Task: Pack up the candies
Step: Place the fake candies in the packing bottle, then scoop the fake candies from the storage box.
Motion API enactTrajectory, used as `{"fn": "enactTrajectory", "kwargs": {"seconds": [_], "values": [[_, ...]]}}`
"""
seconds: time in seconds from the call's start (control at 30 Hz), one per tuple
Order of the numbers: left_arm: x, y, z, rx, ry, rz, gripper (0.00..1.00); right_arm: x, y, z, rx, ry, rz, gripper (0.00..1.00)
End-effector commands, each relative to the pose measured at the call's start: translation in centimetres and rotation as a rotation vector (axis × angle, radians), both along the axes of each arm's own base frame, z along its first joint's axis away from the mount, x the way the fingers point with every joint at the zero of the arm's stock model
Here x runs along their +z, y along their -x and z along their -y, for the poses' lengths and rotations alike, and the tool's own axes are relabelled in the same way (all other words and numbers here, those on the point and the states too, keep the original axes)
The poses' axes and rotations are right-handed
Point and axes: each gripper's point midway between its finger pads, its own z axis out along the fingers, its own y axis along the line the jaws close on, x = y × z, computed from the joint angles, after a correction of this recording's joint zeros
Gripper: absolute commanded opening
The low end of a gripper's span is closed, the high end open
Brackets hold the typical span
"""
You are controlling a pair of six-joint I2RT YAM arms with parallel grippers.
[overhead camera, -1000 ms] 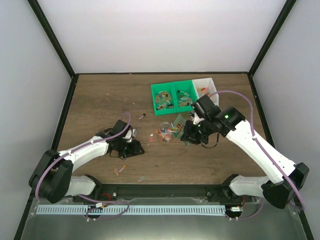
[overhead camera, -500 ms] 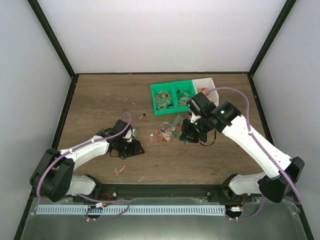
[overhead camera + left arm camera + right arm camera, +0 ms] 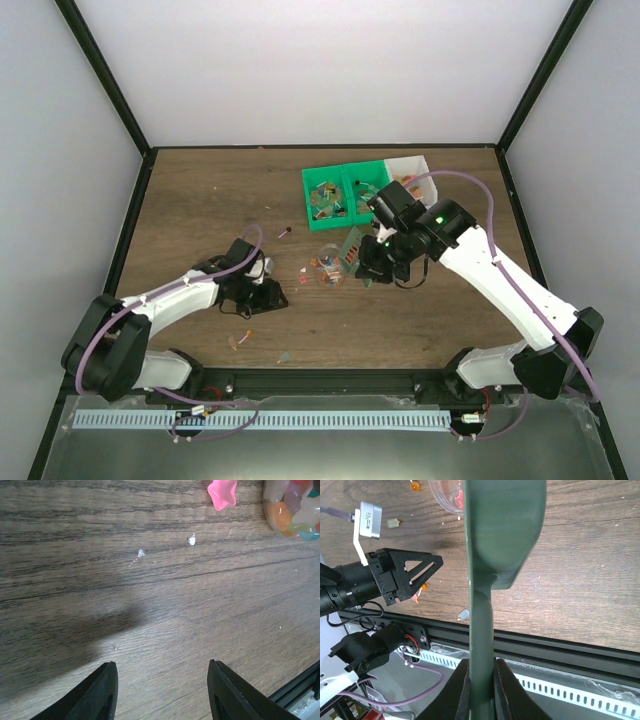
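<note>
Scoop sits clenched in the right end effector; the left end effector gapes empty.

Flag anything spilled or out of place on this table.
Loose candies lie scattered on the table instead of in a container: a few beside the clear jar, a couple near the front edge, one further back, left of the green tray. Nothing looks broken.
</note>
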Motion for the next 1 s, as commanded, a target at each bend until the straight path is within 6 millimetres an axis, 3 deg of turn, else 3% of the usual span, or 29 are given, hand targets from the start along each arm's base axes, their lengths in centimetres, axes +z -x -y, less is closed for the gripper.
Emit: {"fn": "enactTrajectory", "kwargs": {"seconds": [0.0,0.1,0.27,0.33,0.43,0.6,0.73,0.97], "values": [[1.2,-1.1,0.4,-0.010,0.020,0.039,0.50,2.0,-0.6,-0.1,-0.051,-0.022,0.051,0.01],[2.7,-2.3,0.5,0.000,0.009,0.081,0.51,3.4,-1.3,-0.4,-0.100,-0.093,0.093,0.01],[7.7,-7.5,-1.4,0.094,-0.160,0.268,0.56,5.6,-4.1,0.8,-0.281,-0.294,0.194,0.01],[9.2,-9.5,-1.1,0.114,-0.181,0.305,0.63,6.0,-5.2,1.2,-0.336,-0.385,0.244,0.01],[9.8,-11.7,0.1,0.114,-0.193,0.290,0.71,6.4,-7.7,2.3,-0.438,-0.523,0.326,0.01],[10.1,-16.8,1.5,0.145,-0.264,0.299,0.76,1.8,-11.5,3.2,-0.511,-0.539,0.146,0.01],[10.6,-21.3,3.1,0.165,-0.308,0.316,0.73,1.6,-15.6,2.8,-0.516,-0.531,0.109,0.01],[8.9,-27.4,5.4,0.208,-0.349,0.300,0.67,-0.2,-20.5,5.2,-0.643,-0.536,-0.012,0.01]]}}
